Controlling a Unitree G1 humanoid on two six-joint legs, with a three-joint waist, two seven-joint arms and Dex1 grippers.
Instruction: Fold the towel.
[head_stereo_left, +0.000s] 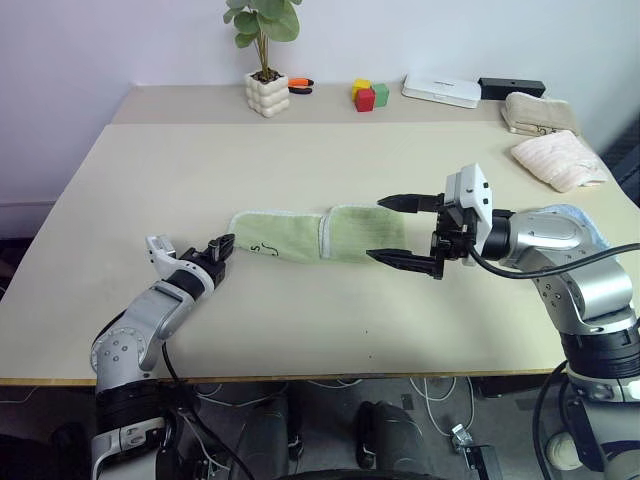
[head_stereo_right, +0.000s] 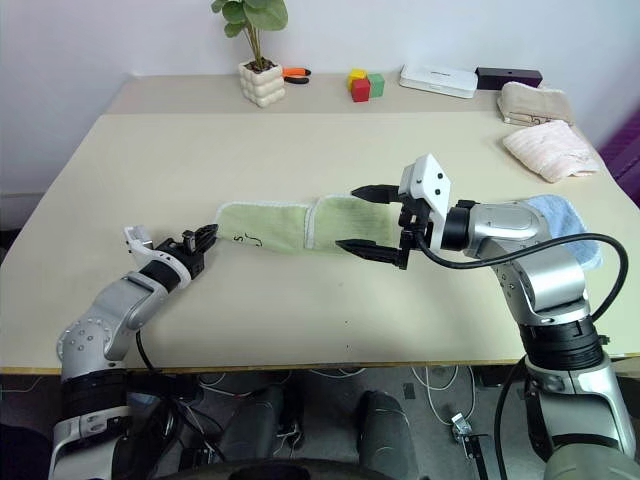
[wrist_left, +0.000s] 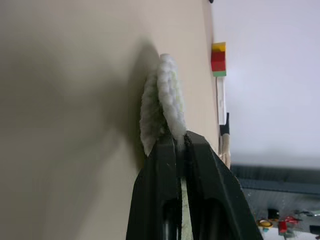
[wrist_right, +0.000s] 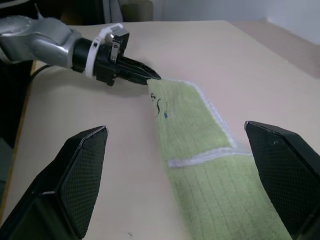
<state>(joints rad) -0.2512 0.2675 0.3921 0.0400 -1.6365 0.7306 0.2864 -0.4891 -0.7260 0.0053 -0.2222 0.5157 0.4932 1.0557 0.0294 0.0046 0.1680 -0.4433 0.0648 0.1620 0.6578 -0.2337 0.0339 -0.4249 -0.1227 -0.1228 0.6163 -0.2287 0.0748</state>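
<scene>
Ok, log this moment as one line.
left gripper: shut on towel end | right gripper: open, at other end | towel: flat on table

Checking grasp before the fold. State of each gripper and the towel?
left gripper: shut on the towel's end edge.
right gripper: open, fingers spread at the towel's other end, nothing held.
towel: long strip lying flat on the table, one end already folded over.

silver arms (head_stereo_left: 560, 235), black cables, black-fingered end effectors.
</scene>
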